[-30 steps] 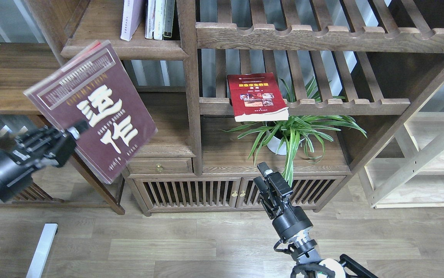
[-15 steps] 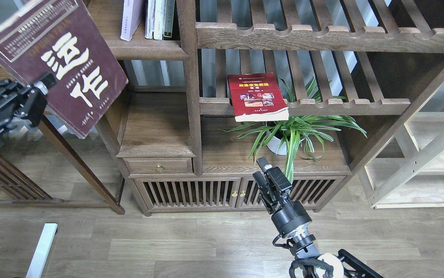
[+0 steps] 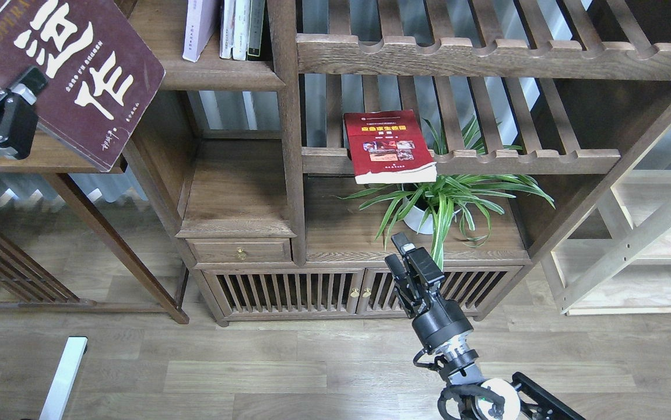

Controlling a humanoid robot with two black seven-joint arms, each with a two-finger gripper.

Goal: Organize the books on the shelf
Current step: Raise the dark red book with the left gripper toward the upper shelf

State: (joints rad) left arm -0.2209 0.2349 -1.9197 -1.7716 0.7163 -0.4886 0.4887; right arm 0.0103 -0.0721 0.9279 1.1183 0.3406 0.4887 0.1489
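My left gripper (image 3: 23,96) at the far left is shut on the dark maroon book (image 3: 73,70) with big white Chinese characters, held tilted at the top left, in front of the dark-brown plank shelf (image 3: 218,73). On that shelf a pale lavender book (image 3: 198,29) stands upright beside a few other books (image 3: 242,26). The red book (image 3: 389,147) with a yellow title lies flat on a slatted rack (image 3: 487,157), overhanging its front rail. My right gripper (image 3: 400,256) is low in the middle, empty, its jaws slightly apart, in front of the cabinet.
A potted spider plant (image 3: 440,201) stands under the red book. A lower cabinet (image 3: 288,291) has a small drawer and slatted doors. A pale wood shelving unit (image 3: 650,233) is at the right. A dark side table (image 3: 49,160) stands at the left.
My left gripper has lifted the maroon book up and to the left, from mid-height to the top left corner. The right arm has barely shifted.
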